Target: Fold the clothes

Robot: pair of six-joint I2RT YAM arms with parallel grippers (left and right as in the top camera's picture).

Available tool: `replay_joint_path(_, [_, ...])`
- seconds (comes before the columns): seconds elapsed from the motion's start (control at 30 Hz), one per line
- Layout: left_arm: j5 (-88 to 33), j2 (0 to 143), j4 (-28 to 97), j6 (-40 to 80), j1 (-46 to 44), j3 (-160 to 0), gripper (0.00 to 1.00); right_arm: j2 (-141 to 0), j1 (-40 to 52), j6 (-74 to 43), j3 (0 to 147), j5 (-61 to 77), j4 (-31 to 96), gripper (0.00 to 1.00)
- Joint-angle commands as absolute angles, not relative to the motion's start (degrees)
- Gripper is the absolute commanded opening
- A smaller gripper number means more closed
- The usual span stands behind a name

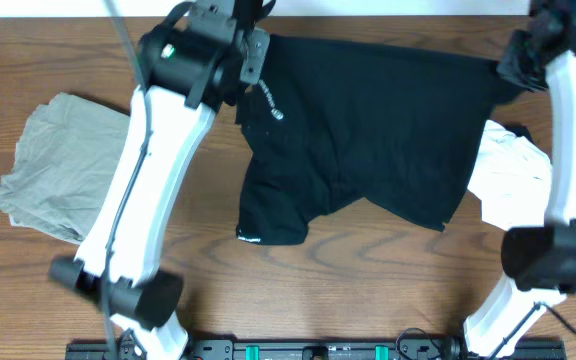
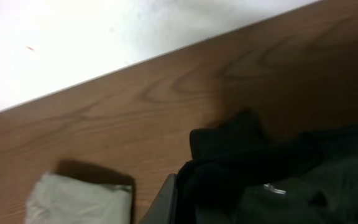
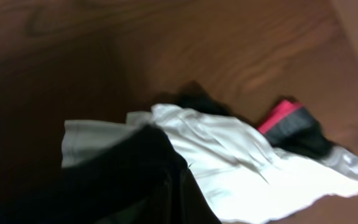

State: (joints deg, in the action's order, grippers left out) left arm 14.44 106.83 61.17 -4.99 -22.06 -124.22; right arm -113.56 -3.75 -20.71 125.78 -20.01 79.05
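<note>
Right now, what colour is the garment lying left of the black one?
The garment is plain grey-beige; the overhead view shows it best.

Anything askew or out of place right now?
The black shirt, held by the left hand and right hand, lies skewed, its near-left corner bunched. The white garment sits crumpled partly under its right edge, with a red-banded dark cloth beside it.
</note>
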Motion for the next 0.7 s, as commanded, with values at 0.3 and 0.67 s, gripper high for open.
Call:
replay_joint_path(0.3, [15.03,118.67,49.32,-5.56,-15.75,-125.01,0.42,-122.89,-5.26,-19.92,125.8,-22.06,70.39,0.01])
replay_joint_path(0.67, [8.78,116.95,59.53,-5.43,-15.99,-125.01,0.44,-122.13,-5.21,-19.73,125.91,-21.96,68.36,0.58])
